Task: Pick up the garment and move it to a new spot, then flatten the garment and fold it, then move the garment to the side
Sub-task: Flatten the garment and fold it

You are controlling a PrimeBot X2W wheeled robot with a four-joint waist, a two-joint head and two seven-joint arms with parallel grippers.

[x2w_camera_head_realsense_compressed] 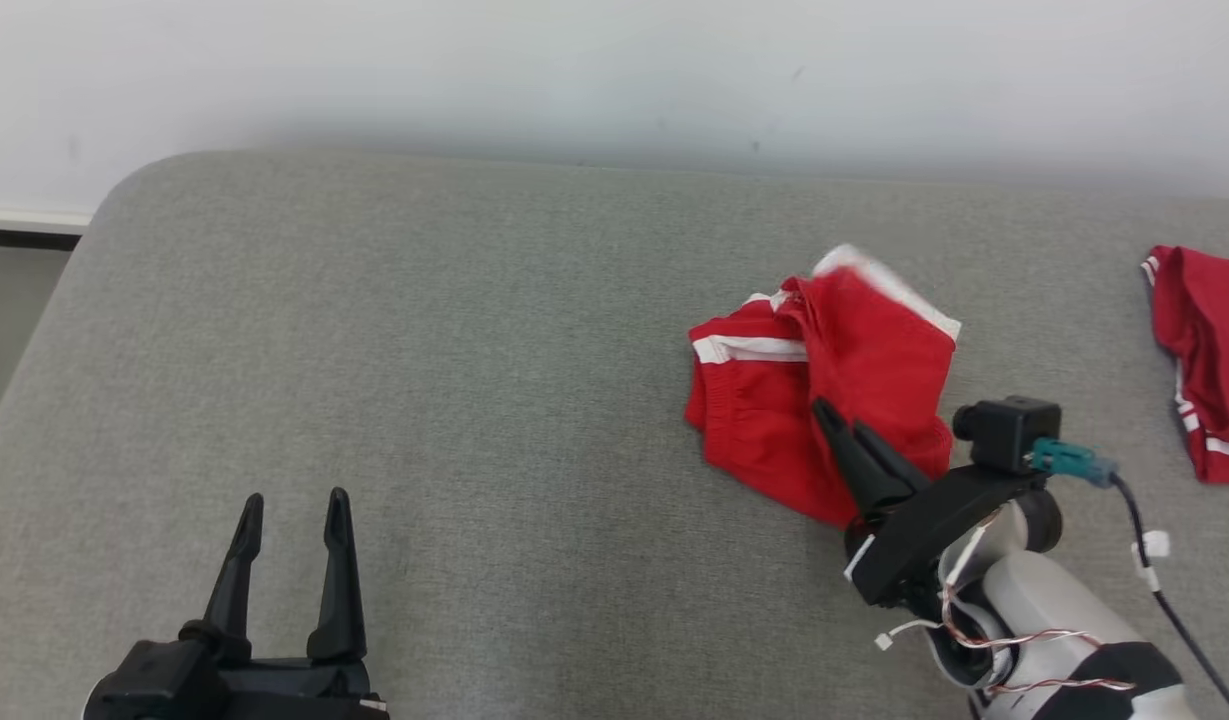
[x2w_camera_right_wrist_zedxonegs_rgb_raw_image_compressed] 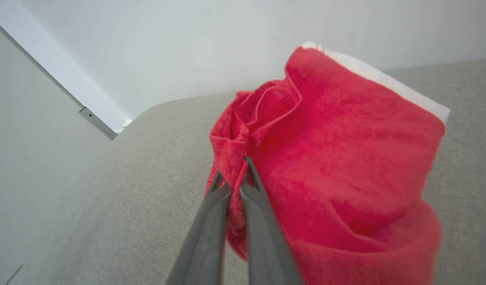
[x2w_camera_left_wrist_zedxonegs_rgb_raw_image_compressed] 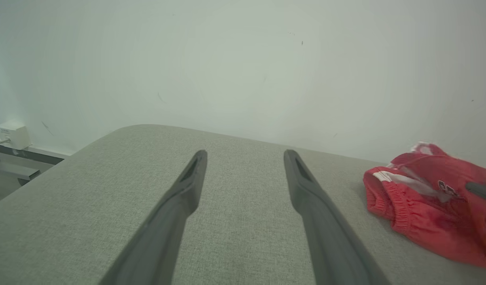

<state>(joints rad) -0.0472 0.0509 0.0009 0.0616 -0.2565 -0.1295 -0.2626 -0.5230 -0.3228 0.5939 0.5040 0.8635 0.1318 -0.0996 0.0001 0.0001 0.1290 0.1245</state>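
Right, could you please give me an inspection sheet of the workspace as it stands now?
Surface: grey woven cushion, rounded far-left corner.
Job's things: red garment with white trim, crumpled, right of centre, one part lifted.
Clutter: second red garment at the right edge.
Grippers: left gripper open, over the cushion; right gripper shut on a fold of the red garment.
Cables: black cable and thin twisted wires by the right forearm.
Surroundings: pale wall; white box low on it.
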